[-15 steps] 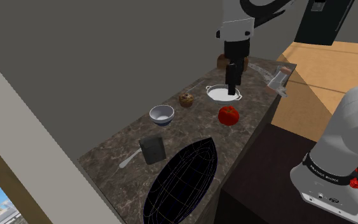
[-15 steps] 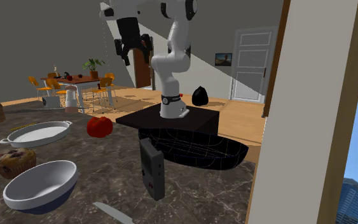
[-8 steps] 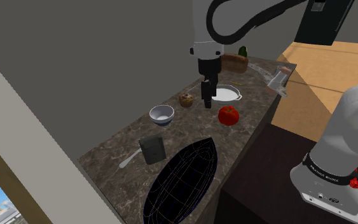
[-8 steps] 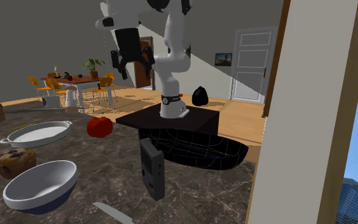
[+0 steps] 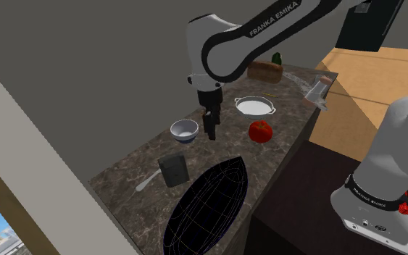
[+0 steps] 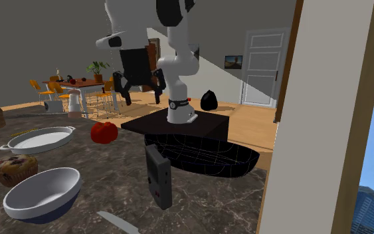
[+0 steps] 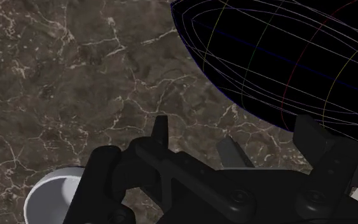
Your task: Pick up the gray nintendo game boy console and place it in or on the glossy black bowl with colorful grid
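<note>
The jaws are spread apart and grasp nothing. In the shoulder view they hang at frame centre, above the tabletop and just right of the white bowl. The red tomato lies further right. The dark gray game console stands on edge at lower centre-left, well apart from the jaws. It is just beside the black grid-lined bowl, which extends toward the bottom edge.
</note>
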`<state>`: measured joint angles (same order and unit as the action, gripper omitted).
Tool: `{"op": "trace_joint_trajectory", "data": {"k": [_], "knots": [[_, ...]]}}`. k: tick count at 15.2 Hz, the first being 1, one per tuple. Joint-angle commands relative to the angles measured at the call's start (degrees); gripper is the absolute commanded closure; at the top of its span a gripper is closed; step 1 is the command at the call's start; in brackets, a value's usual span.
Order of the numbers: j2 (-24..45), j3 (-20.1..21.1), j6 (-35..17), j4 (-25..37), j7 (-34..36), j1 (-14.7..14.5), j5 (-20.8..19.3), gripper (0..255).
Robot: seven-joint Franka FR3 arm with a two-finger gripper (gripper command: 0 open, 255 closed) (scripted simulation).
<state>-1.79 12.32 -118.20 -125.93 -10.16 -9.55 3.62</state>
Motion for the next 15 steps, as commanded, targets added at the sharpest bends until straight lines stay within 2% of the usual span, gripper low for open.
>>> {"op": "trace_joint_trajectory", "data": {"k": [1, 10, 15], "knots": [[4.8, 0.8, -1.8, 3.3, 0.2, -0.8, -1.5, 0], [22.8, 2.7, -5.6, 17.9, 1.2, -5.6, -9.0, 0], [24.7, 2.4, -8.9, 16.4, 1.7, -5.9, -9.7, 0]]}}
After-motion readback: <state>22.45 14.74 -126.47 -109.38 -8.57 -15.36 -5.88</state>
